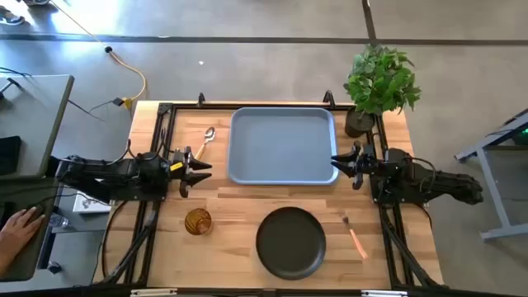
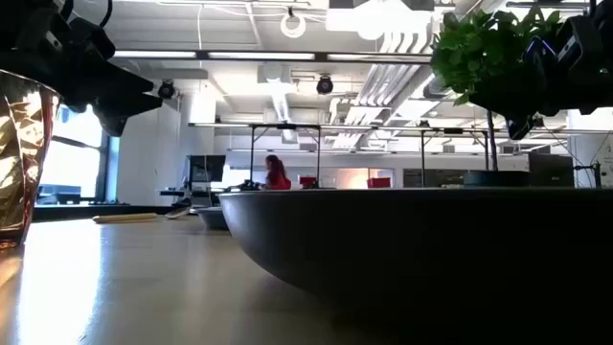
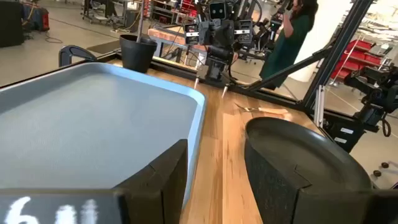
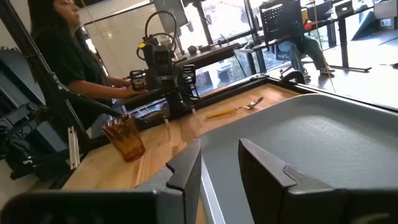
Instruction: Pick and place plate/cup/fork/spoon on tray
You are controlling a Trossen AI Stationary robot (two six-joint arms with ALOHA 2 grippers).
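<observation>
I count one tray (image 1: pixel 283 145) between my empty, parted left gripper (image 1: pixel 202 166) and right gripper (image 1: pixel 338 161); one plate (image 1: pixel 290 242), cup (image 1: pixel 197 221), fork (image 1: pixel 355 237), spoon (image 1: pixel 206 139) nearby.

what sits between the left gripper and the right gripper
The tray, empty, spans the gap between left gripper and right gripper, seen in the high view.

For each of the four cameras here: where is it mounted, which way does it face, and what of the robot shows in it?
High view: above the table, looking straight down; both arms flank the tray.
Low view: at tabletop height, looking across; plate fills it, cup at the edge, dark arm parts overhead.
Left wrist view: on the left arm, facing across the tray; left gripper open, right arm beyond.
Right wrist view: on the right arm, facing back; right gripper open.
Shared: both wrist views show the tray and the opposite arm.
</observation>
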